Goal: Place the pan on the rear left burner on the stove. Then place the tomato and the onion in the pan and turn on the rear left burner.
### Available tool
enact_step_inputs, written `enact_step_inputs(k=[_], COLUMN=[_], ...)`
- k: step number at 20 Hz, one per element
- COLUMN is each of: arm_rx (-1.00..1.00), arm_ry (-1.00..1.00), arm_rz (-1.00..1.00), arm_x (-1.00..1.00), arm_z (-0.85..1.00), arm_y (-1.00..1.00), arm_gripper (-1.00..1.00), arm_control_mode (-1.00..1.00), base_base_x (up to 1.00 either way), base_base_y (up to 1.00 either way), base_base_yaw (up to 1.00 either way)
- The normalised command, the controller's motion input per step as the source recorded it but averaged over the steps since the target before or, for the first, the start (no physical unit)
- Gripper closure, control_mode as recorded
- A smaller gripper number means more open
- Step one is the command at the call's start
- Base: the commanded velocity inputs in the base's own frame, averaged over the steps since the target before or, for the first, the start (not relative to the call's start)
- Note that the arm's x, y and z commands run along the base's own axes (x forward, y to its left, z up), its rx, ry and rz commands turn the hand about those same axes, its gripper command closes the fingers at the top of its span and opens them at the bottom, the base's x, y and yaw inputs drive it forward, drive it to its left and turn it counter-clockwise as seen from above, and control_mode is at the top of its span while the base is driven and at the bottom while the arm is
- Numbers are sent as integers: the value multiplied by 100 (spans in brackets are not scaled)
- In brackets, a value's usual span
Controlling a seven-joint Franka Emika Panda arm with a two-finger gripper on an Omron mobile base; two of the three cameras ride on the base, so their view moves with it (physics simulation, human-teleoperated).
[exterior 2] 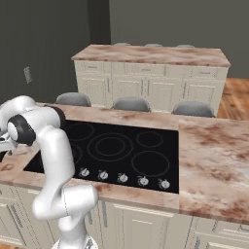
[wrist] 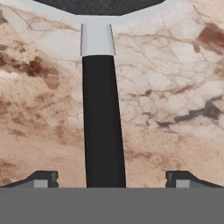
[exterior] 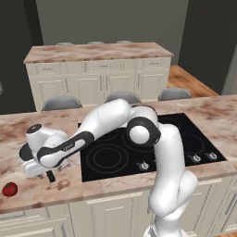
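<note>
The white two-finger hand (wrist: 112, 179) hangs released, fingers straddling the round dark grey pan's (wrist: 103, 118) black handle on the marbled desk (wrist: 175, 87). No legible writing.

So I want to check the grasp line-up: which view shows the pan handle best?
The hand view: the black pan handle runs straight down between the open tool's tips. In the left base view just its end shows below the hand.

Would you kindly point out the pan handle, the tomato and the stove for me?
pan handle (wrist: 103, 127), hand view, middle of the black grip.
tomato (exterior: 9, 189), left base view, centre of the red ball.
stove (exterior 2: 160, 127), right base view, bare black glass near the back.
</note>
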Motion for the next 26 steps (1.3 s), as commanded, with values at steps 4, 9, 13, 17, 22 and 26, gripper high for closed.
enact_step_inputs(k=[4,9,13,17,22,26], arm_rx=[5,7,7,5,0,0], arm_ry=[0,0,0,-4,-4,0], arm_rz=[0,0,0,0,0,0], arm_x=[2,0,0,-2,0,0], arm_z=[-5,-3,1,25,55,64], arm_y=[-4,-9,-1,0,1,1], arm_gripper=[100,100,100,100,100,100], arm_control_mode=[-100,-100,-100,-100,-100,-100], base_base_x=[0,0,0,0,0,0], base_base_y=[0,0,0,0,0,0], base_base_yaw=[0,0,0,0,0,0])
